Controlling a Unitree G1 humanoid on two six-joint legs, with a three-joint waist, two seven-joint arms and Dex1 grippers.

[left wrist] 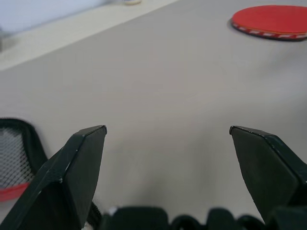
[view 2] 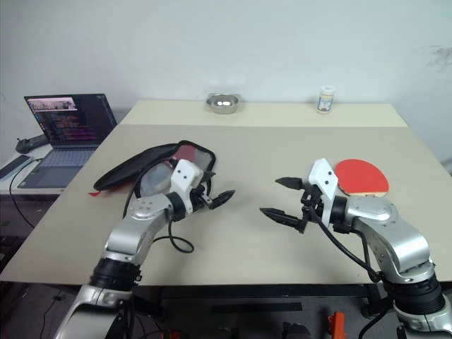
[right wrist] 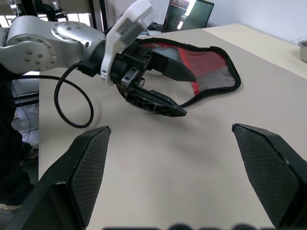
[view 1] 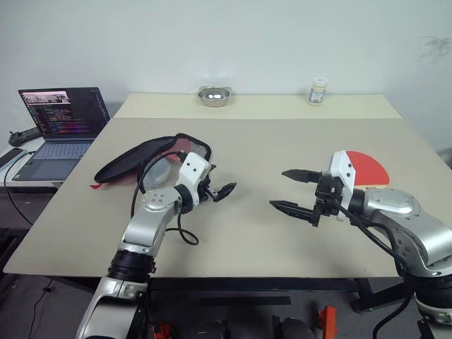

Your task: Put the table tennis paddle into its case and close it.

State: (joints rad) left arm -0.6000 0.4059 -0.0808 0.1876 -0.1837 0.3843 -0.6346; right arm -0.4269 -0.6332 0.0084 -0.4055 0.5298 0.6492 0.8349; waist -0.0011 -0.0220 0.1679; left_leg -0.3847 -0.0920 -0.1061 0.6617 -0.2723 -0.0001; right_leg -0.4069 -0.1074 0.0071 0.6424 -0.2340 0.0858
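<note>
Right gripper [right wrist: 170,132]: both black fingers spread wide, nothing between them, beige table [right wrist: 158,182] below. Ahead: left gripper [right wrist: 184,91], jaws apart, empty, white wrist housing and silver arm behind it, black cable looping down onto the table. Just behind the left gripper lies the case [right wrist: 206,67], unzipped, red lining and mesh pocket exposed, black edging. Laptop [right wrist: 189,14] at the far edge, screen lit. Metal bowl [right wrist: 302,49] at the frame edge.
</note>
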